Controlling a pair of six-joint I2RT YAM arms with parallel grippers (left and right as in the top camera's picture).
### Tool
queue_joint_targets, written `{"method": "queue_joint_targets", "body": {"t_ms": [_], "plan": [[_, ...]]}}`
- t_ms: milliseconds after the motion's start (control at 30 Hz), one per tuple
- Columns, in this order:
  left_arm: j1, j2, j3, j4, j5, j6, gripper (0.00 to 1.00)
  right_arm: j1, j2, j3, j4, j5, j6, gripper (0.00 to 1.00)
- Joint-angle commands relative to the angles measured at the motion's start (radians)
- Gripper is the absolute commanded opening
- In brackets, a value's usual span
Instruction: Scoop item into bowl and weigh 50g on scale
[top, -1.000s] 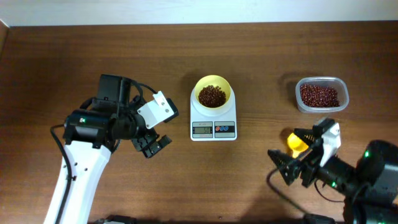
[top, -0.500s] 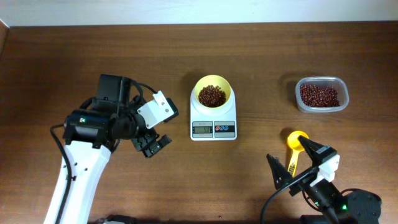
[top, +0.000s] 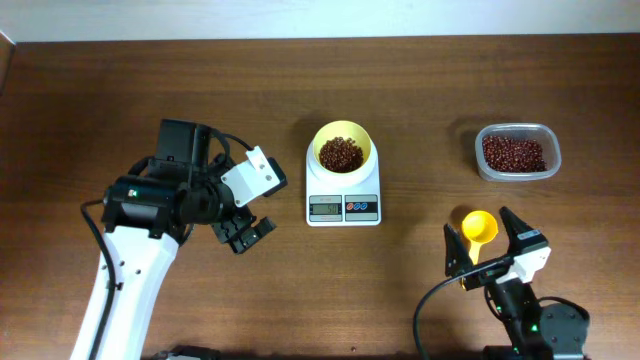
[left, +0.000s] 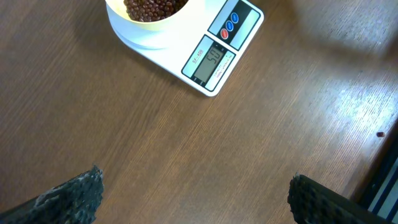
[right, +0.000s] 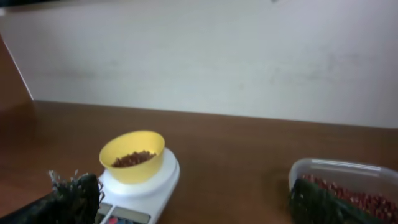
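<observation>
The pale-yellow bowl (top: 342, 148) stands on the white scale (top: 343, 205) and holds a heap of red-brown beans (top: 341, 153). In the left wrist view the bowl (left: 146, 28) and the scale (left: 217, 59) show at the top, and the display seems to read 50. My left gripper (top: 243, 232) is open and empty left of the scale, over bare table (left: 196, 199). My right gripper (top: 485, 245) is open and empty near the front edge, its fingers high above a yellow scoop (top: 478, 226) lying on the table. The right wrist view (right: 193, 205) looks toward the bowl (right: 132, 155).
A clear rectangular container (top: 517, 153) with more beans sits at the back right and also shows in the right wrist view (right: 348, 177). The left arm's body fills the table's left side. A pale wall stands behind the table.
The right arm has come down a little and turned, its open fingers now high above the scoop. The scoop stays on the table. The left arm has not moved.
</observation>
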Motion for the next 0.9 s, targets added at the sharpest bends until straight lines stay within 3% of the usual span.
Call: {"method": "queue_joint_targets", "body": {"t_ms": [0,133,300,733,867], "plan": [[0.001,-0.01,0.018,0.001,0.004,0.016,0.99,0.005,-0.011,-0.074,0.084,0.016,-0.028,0.99],[0.001,-0.01,0.018,0.001,0.004,0.016,0.99,0.005,-0.011,-0.142,0.193,0.016,-0.072,0.99],[0.001,-0.01,0.018,0.001,0.004,0.016,0.99,0.005,-0.011,-0.142,0.209,0.016,-0.11,0.99],[0.001,-0.01,0.018,0.001,0.004,0.016,0.99,0.011,-0.011,-0.142,0.062,0.055,-0.137,0.99],[0.001,-0.01,0.018,0.001,0.004,0.016,0.99,0.011,-0.011,-0.142,0.055,0.085,-0.262,0.99]]}}
